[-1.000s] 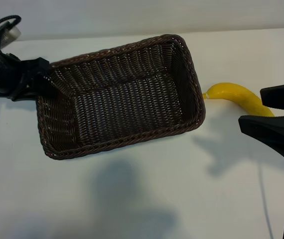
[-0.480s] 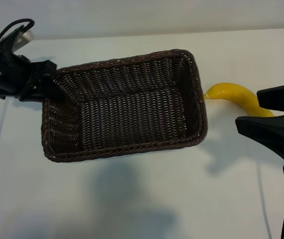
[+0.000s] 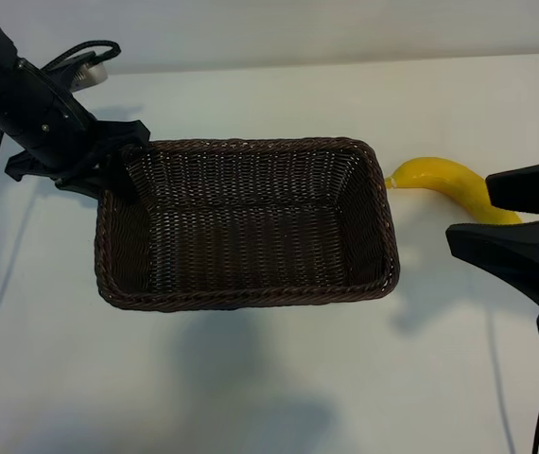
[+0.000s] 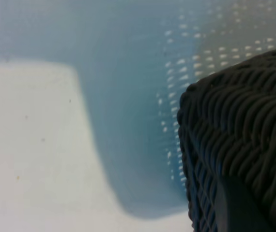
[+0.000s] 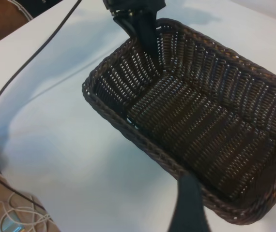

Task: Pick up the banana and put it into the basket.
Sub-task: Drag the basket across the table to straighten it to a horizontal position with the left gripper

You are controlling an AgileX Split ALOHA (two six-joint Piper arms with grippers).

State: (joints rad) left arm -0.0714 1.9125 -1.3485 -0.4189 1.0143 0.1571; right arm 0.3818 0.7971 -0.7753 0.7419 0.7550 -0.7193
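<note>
Banana (image 3: 444,181) lies at the basket (image 3: 251,295)'s three o'clock; my right claw (image 3: 520,219) gapes empty, left claw (image 3: 118,163) pinches the rim (square over fruit first).

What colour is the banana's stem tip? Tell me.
Yellow, with a thin whitish band beside it; it shows best in the exterior view.

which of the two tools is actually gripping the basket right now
The left tool, clamped on the basket's corner rim. The right tool is open beside the banana.
</note>
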